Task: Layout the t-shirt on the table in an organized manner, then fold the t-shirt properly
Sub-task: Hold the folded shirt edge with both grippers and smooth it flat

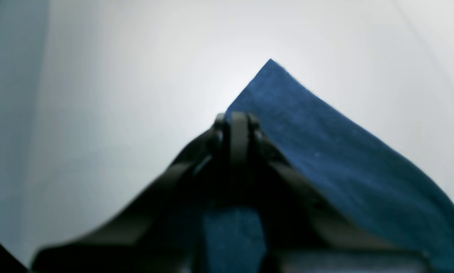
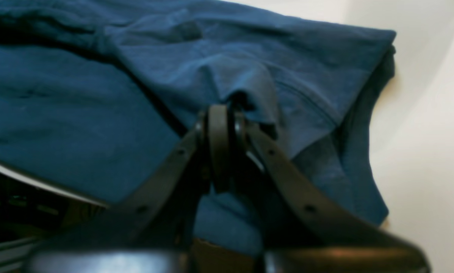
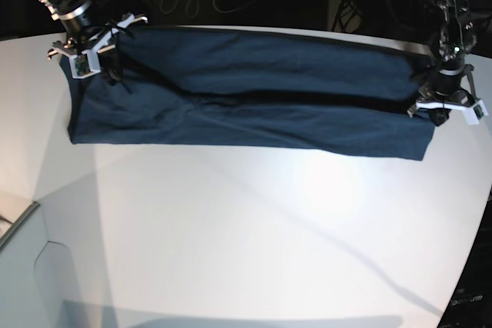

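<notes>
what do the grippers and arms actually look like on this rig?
Both alike. The left gripper and right gripper have slim black fingers with rounded tips, on black linkage bars; small round rivets show on the right one's bars. In the base view each wrist carries a white bracket above the fingers, on dark metallic arm segments. No markings readable; cabling too small to tell.

The base view looks down across the table (image 3: pixel 246 228) from its near side, taking in both arms. Each wrist view sits close behind its hand, facing past the fingertips; all three share the t-shirt (image 3: pixel 254 105).
</notes>
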Robot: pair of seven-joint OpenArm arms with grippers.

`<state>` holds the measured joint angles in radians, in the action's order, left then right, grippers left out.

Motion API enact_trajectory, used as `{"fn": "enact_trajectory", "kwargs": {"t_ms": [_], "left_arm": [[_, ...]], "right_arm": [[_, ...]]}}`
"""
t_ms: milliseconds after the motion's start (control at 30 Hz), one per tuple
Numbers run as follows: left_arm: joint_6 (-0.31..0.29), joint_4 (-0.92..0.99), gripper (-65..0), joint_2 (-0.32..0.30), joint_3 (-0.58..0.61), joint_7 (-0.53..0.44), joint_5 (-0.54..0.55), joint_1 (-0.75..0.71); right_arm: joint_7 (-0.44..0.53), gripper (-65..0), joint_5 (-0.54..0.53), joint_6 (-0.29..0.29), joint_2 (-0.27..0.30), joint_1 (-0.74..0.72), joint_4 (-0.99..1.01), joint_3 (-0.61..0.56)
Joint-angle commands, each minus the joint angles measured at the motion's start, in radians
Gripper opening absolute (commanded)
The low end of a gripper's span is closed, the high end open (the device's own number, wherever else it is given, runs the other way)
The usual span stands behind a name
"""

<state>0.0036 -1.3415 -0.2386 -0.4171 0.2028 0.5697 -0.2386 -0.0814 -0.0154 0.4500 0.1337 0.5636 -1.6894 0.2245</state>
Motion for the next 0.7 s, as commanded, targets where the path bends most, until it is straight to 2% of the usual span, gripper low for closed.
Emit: {"fn": "enact_trajectory", "kwargs": {"t_ms": [0, 300, 667], "left_arm": [[-0.004, -0.013, -65.0, -0.017, -0.007, -0.022, 0.002, 0.002], [-0.004, -0.023, -65.0, -0.015, -0.009, -0.027, 0.002, -0.066], [-0.004, -0.013, -65.0, -0.018, -0.009, -0.022, -0.001, -0.067]], "right_arm": [[0.024, -65.0, -0.007, 0.002, 0.011, 0.005, -0.015, 0.006], [0.030, -65.0, -0.007, 0.002, 0.013, 0.009, 0.015, 0.006], [0.032, -65.0, -0.007, 0.002, 0.014, 0.008, 0.048, 0.017]]}}
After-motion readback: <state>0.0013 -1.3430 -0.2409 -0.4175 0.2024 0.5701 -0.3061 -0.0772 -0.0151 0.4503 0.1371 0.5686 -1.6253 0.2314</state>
